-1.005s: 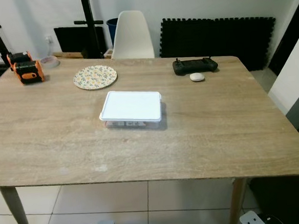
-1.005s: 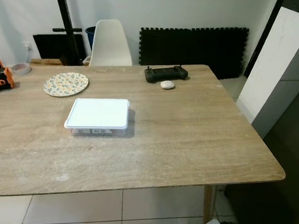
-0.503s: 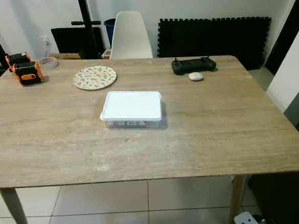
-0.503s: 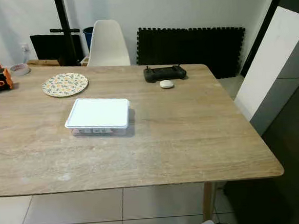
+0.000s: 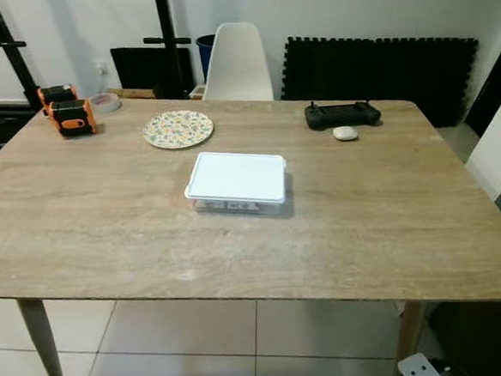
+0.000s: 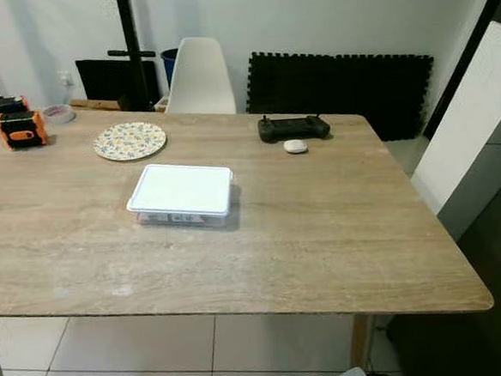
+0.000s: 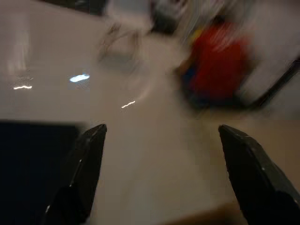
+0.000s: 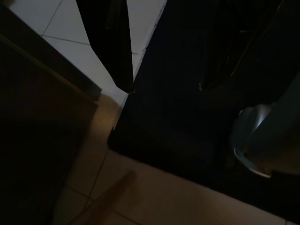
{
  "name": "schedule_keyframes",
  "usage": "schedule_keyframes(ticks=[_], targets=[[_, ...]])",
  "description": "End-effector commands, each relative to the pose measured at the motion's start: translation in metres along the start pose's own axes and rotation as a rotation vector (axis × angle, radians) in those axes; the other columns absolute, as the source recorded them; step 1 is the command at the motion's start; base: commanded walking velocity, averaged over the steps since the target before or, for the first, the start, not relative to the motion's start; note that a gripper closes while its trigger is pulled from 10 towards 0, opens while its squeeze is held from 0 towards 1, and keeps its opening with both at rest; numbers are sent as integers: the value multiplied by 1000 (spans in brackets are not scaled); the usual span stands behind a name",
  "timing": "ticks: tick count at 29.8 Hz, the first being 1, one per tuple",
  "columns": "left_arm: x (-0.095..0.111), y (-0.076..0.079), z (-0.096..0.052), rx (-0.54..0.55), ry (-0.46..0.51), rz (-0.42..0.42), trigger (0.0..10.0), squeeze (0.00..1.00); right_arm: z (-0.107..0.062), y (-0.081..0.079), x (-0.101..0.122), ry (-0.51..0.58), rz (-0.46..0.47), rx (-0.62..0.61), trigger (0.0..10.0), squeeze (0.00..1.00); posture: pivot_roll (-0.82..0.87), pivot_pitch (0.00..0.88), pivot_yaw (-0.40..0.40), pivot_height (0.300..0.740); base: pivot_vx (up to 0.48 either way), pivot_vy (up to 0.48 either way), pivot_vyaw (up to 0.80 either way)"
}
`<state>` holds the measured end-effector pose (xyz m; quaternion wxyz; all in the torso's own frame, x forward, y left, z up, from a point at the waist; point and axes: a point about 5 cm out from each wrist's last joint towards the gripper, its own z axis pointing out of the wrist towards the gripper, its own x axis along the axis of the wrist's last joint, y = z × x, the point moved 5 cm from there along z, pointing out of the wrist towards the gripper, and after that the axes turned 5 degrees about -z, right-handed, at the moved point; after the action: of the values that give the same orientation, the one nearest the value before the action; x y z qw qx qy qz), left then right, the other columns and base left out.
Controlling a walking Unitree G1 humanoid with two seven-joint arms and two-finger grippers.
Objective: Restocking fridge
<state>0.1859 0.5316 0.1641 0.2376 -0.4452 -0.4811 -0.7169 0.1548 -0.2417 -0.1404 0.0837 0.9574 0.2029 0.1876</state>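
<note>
Plenty of bare wooden table point(image 5: 390, 221) around the flat white-lidded plastic box point(image 5: 238, 179); my reach in from the near edge is wide open.

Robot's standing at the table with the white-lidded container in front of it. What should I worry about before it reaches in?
The white-lidded container lies mid-table, well back from the near edge of the wooden table, so the reach looks long and the robot may need to lean.

The floral plate sits just behind it; a push forward might knock it.

The container is wide and flat, so a two-finger pinch could slip or lift only the lid.
</note>
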Motion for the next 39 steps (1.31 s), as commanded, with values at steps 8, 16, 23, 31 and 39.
schedule_keyframes(ticks=[8,16,23,31,39], targets=[[75,273,-83,-1275,139,-144,10000,1000,0,-1,2,5,23,-2,10000,0,-21,0,-18,740,0,0,0],[-25,349,-205,-1834,-113,172,10000,1000,0,-4,-3,-5,19,3,10000,0,-55,0,6,740,0,0,0],[-112,342,-217,-1746,-208,706,10000,1000,-2,-9,-18,-32,36,6,10000,0,-75,0,22,740,0,0,0],[-143,331,-207,-1653,-7,1149,10000,0,-3,-17,-27,-48,39,20,10000,0,-89,26,32,740,0,0,0],[-160,330,-216,-1654,100,1282,10000,0,-4,-22,-36,-60,40,26,10000,0,-101,60,46,740,0,0,0]])
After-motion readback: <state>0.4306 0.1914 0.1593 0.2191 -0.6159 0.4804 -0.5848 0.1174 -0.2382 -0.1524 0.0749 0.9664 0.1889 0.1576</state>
